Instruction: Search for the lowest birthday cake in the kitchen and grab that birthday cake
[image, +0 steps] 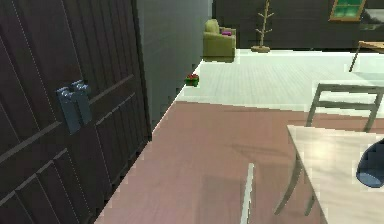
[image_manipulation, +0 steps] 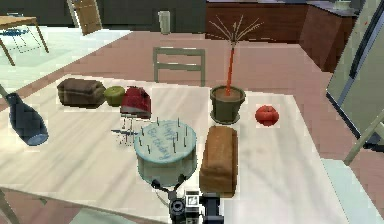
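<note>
A round pale green birthday cake (image_manipulation: 165, 150) with thin candles on top stands on the light wooden table (image_manipulation: 90, 165), near its front edge in the arm side view. A dark red hand mixer sits farther back on the same table. My gripper (image_manipulation: 176, 196) shows at the bottom edge, just in front of the round cake, with its white marker squares beside it. It holds nothing: only the cake and the table show between its open fingers.
Also on the table are a brown loaf (image_manipulation: 220, 158), a potted plant (image_manipulation: 228, 98), a red round fruit (image_manipulation: 265, 115), a green apple (image_manipulation: 115, 96), a dark loaf (image_manipulation: 80, 92) and a dark bottle (image_manipulation: 25, 120). A chair (image_manipulation: 180, 65) stands behind it. Ahead are a dark double door (image: 75, 110), a chair (image: 345, 105) and a green armchair (image: 218, 40).
</note>
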